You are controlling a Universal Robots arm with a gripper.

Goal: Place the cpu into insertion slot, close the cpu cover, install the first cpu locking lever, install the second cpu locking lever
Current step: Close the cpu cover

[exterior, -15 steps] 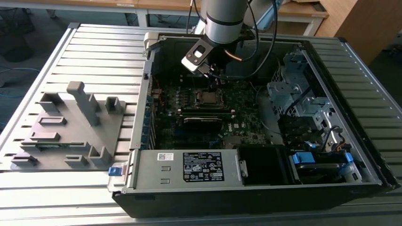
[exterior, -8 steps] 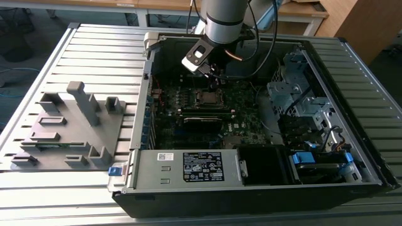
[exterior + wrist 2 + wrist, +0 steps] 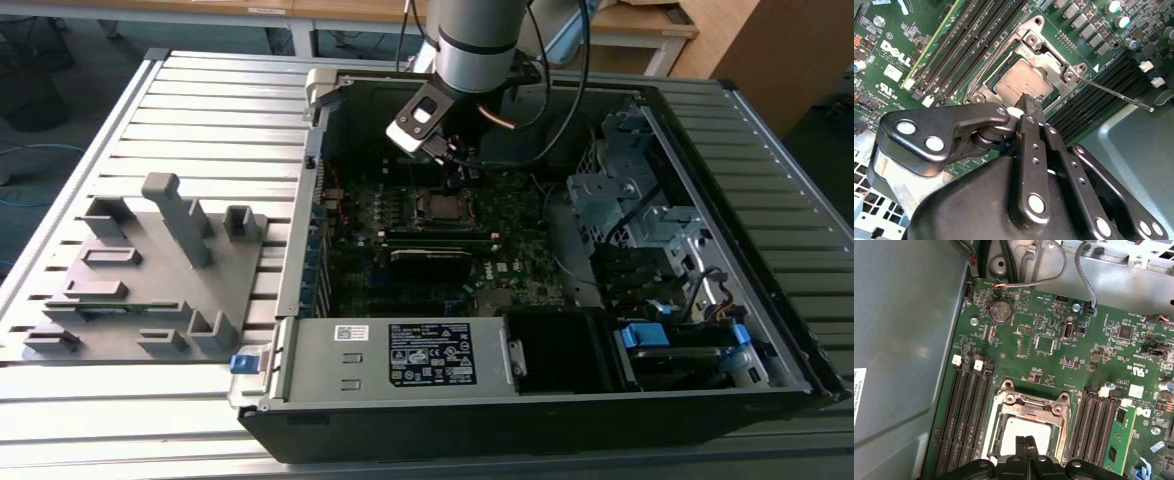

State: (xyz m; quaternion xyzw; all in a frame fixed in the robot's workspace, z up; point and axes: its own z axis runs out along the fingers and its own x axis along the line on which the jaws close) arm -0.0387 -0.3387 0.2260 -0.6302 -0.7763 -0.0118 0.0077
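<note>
The cpu (image 3: pixel 1019 82) lies flat in the insertion slot (image 3: pixel 441 207), its dull silver top showing through the cut-out of the cpu cover (image 3: pixel 1048 61). The cover's metal frame lies down over the chip's edges in both wrist views. My gripper (image 3: pixel 1030 102) is shut, with nothing between its black fingers, and its tip hovers just over the edge of the cpu (image 3: pixel 1029 430) and the cover (image 3: pixel 1031 413). One thin wire locking lever (image 3: pixel 1116 93) sticks out sideways from the socket's corner. In the exterior view the gripper (image 3: pixel 451 170) hangs just behind the socket.
Black memory slots (image 3: pixel 974 45) flank the socket, and a green memory stick (image 3: pixel 1116 432) stands in one. The grey case wall (image 3: pixel 904 340) and loose cables (image 3: pixel 1054 275) are close by. A power supply (image 3: pixel 400 355), a drive cage (image 3: pixel 627 200) and a grey fixture block (image 3: pixel 147 270) surround the board.
</note>
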